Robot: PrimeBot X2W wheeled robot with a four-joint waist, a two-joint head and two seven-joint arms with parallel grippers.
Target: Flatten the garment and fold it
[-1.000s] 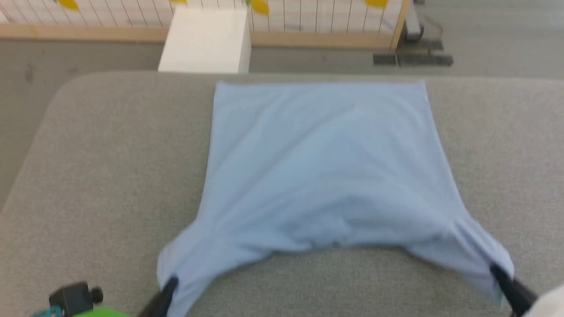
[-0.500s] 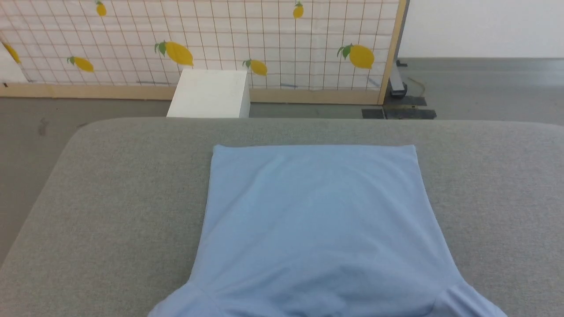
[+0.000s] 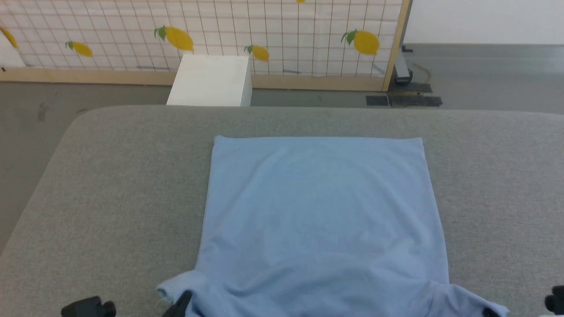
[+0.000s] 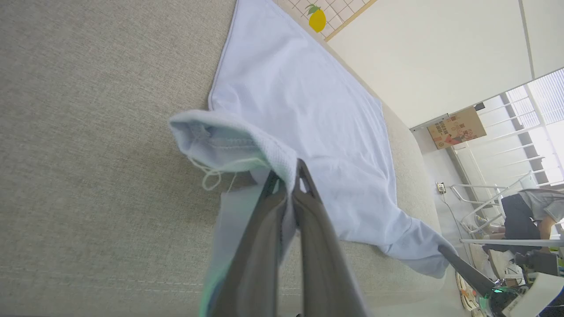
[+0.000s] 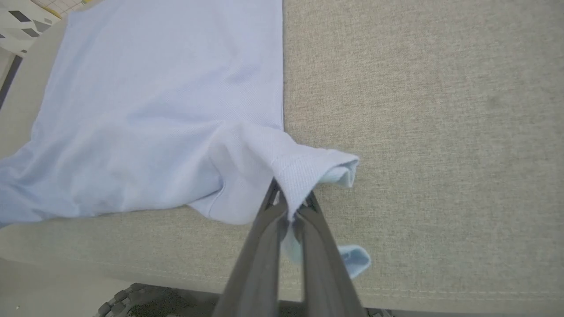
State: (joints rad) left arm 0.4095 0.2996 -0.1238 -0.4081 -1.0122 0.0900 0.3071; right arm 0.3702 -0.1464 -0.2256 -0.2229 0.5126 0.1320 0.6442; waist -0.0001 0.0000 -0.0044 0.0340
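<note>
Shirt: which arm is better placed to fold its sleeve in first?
Right, by a little. Both claws are shut on sleeves, but the right claw holds the right sleeve drawn out sideways from the shirt, while the left sleeve sits bunched and curled at the left claw.

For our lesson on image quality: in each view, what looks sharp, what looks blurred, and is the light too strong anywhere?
Head view: shirt sharp, light even, no hard shadows. Left wrist view: left gripper blurred near the lens, window washed out. Right wrist view: right gripper soft, shirt weave crisp.
</note>
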